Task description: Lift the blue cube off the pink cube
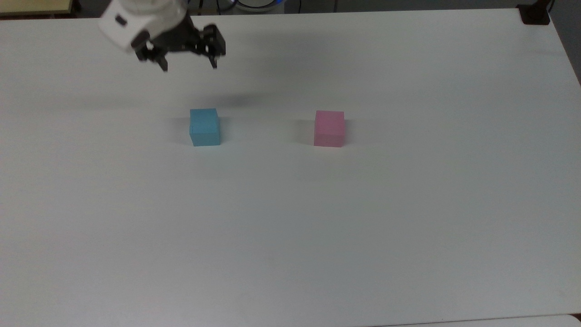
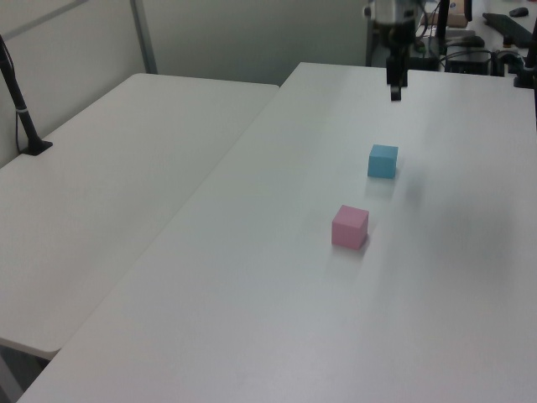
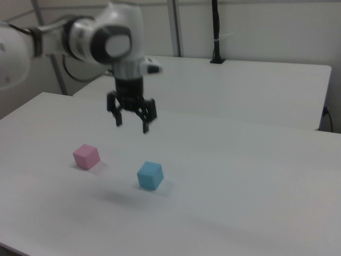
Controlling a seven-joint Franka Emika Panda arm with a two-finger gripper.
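Observation:
The blue cube (image 1: 205, 127) (image 2: 383, 160) (image 3: 149, 175) rests on the white table (image 1: 290, 218), apart from the pink cube (image 1: 329, 128) (image 2: 350, 227) (image 3: 86, 156), which also sits on the table. In the top view the blue cube lies to the left of the pink one, with a wide gap between them. My gripper (image 1: 189, 64) (image 2: 394, 91) (image 3: 132, 124) hangs open in the air above and behind the blue cube, with nothing between its fingers.
A second white table (image 2: 109, 168) (image 3: 240, 85) adjoins this one. A black post (image 2: 21, 109) (image 3: 216, 32) is clamped on it. A dark clamp (image 1: 535, 13) sits at the top view's upper right corner.

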